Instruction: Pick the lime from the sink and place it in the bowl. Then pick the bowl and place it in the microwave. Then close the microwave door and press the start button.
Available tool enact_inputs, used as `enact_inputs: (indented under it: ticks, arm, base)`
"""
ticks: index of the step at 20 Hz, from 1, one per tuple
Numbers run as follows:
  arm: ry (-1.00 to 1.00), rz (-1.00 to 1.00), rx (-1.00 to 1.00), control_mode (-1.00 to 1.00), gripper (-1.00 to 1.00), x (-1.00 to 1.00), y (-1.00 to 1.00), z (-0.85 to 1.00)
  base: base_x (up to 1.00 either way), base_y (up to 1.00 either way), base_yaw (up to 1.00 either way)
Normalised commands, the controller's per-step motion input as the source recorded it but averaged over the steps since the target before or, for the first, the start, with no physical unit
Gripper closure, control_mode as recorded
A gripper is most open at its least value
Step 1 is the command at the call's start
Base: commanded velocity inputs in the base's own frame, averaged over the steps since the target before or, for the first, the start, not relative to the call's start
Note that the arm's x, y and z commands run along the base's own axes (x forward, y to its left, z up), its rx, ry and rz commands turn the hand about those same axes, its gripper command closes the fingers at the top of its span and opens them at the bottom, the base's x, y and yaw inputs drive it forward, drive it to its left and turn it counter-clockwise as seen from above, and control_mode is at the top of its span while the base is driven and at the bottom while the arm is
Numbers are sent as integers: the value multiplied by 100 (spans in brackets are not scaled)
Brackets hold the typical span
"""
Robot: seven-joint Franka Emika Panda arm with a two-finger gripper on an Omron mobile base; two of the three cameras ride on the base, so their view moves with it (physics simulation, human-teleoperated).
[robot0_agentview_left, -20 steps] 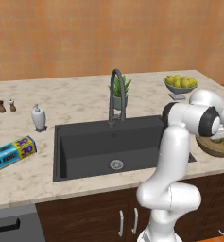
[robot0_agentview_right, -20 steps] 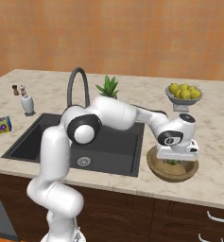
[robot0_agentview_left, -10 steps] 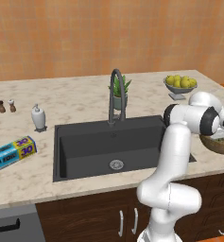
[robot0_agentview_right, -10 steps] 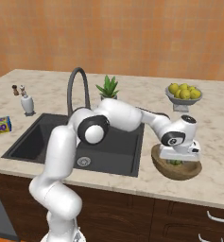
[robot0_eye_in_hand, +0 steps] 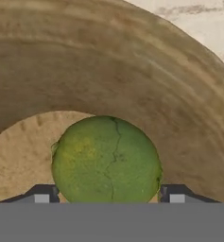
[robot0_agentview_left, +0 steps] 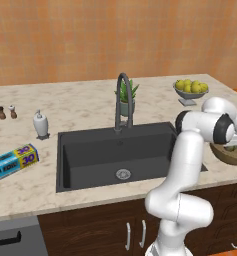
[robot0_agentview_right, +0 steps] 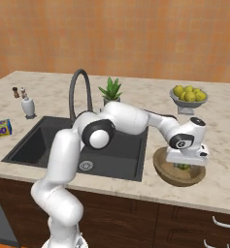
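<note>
The gripper [robot0_eye_in_hand: 106, 194] stands wide open inside the bowl [robot0_eye_in_hand: 132, 75], one finger tip [robot0_eye_in_hand: 41, 194] on each side of the lime [robot0_eye_in_hand: 107, 159]; whether the tips touch the fruit cannot be told. The lime rests on the bowl's floor directly between the jaws. The bowl [robot0_agentview_right: 178, 170] sits on the marble counter [robot0_agentview_right: 218, 145] just right of the sink [robot0_agentview_right: 43, 143], with the grey fruit dish [robot0_agentview_right: 188, 97] farther back.

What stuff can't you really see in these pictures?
- Lime: its underside, hidden by the grey band in the hand view.
- Gripper: its fingertips, hidden inside the bowl in the right base view.
- Bowl: cut off by the right edge in the left base view.
</note>
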Motion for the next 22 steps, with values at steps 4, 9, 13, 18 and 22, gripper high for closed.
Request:
enact_inputs:
  ticks: [4,9,13,18,22]
  arm:
    - [-2,-3,0,-100,-100,-30,9,8]
    - [0,-3,0,-100,-100,-28,27,20]
    - [-2,0,-2,-100,-100,-28,47,46]
    - [-1,0,-4,-100,-100,-38,60,42]
    - [0,-1,-7,-100,-100,-22,76,30]
  base:
    - [0,0,0]
    - [0,0,0]
    - [0,0,0]
    - [0,0,0]
    - [0,0,0]
